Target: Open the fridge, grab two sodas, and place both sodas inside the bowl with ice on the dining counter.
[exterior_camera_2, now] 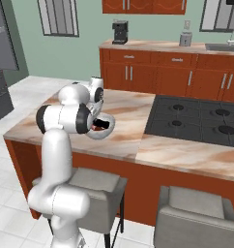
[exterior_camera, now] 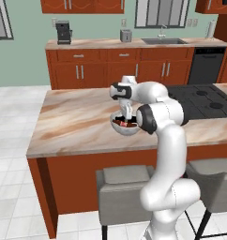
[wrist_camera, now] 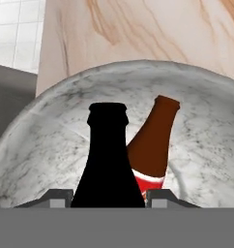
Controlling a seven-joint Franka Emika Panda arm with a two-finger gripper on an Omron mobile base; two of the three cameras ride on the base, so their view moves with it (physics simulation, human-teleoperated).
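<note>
Hand view: a black bottle (wrist_camera: 108,160) stands between the fingertips (wrist_camera: 56,197), neck up, over the bowl (wrist_camera: 51,140); a second, brown bottle w/ red label (wrist_camera: 153,150) already leans inside it. Gripper (exterior_camera: 128,115) looks clenched on the black bottle, tho the contact itself is hidden by the bottle. Bowl sits on the dining counter (exterior_camera: 78,122), near its front edge. Best approach, imo: lower straight, let go only once the base is well w/in the rim, clear of the other bottle. Bowl is pale grey, speckled, marbled inside.
</note>
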